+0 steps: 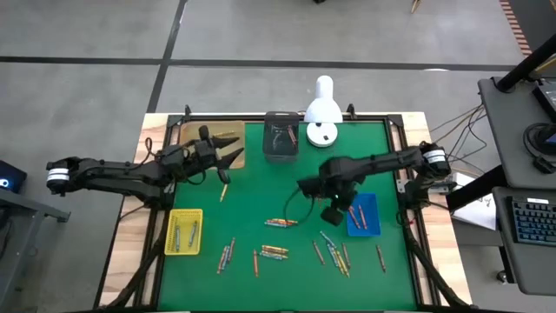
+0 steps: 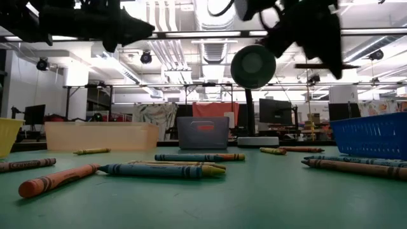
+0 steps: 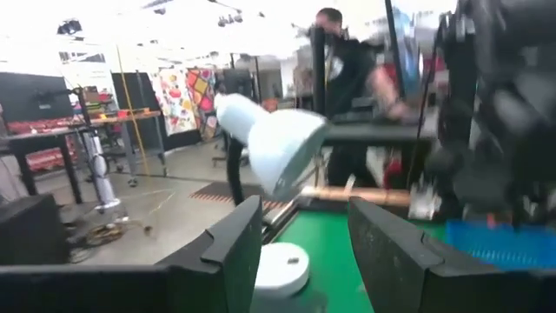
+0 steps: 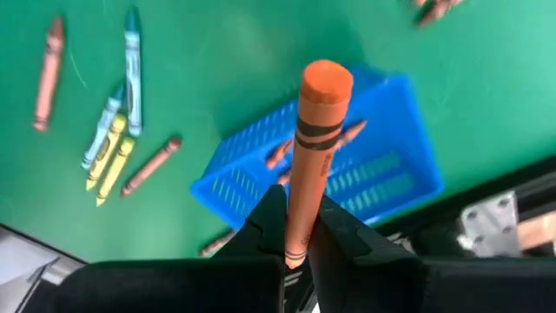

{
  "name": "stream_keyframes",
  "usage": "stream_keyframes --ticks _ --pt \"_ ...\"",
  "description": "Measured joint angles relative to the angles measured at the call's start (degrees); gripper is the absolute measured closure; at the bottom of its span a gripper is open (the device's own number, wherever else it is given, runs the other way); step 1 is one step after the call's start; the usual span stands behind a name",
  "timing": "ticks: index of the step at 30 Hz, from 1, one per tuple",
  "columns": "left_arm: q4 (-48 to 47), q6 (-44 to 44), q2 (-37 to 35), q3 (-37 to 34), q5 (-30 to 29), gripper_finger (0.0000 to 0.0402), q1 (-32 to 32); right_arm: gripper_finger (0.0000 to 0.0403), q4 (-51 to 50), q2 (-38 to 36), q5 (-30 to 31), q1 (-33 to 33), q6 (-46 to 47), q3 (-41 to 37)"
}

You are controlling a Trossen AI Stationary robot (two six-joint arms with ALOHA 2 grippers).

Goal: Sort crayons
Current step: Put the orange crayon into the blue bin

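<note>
Lying nearest in the low view, an orange crayon (image 2: pixel 56 180) is seen on the green worktop (image 2: pixel 254 203), with a blue crayon (image 2: pixel 156 170) just beyond it and more crayons (image 1: pixel 334 254) scattered across the front half of the mat; a yellow tray (image 1: pixel 184 231) sits at the front left with a few crayons inside; a blue tray (image 1: pixel 363 214) sits to the right, also holding several crayons. Above the blue tray the right hand (image 4: pixel 295 222) is held, its fingers closed tight on an orange crayon (image 4: pixel 313 148) that stands up between them, with the tray directly below in the wrist view. Farther back on the left, the left hand (image 1: pixel 228 148) is held over a clear tray (image 2: pixel 100 135), its fingers (image 3: pixel 230 248) partly open and gripping nothing. At the far edge a grey box (image 1: pixel 281 136) and a white lamp (image 1: pixel 322 111) are placed; beyond the worktop a person (image 3: pixel 347 78) is seen in the room.
</note>
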Motion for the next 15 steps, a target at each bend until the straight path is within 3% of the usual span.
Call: stream_keyframes --ticks 7,15 --pt "4.18 -7.19 0.00 0.00 0.02 0.0247 -0.09 0.0390 2.65 -6.88 -0.74 7.47 12.37 -8.41" --pt "3.83 -15.52 0.62 0.00 0.04 0.0247 -0.09 0.0390 16.95 -18.03 0.43 10.99 26.91 -24.41"
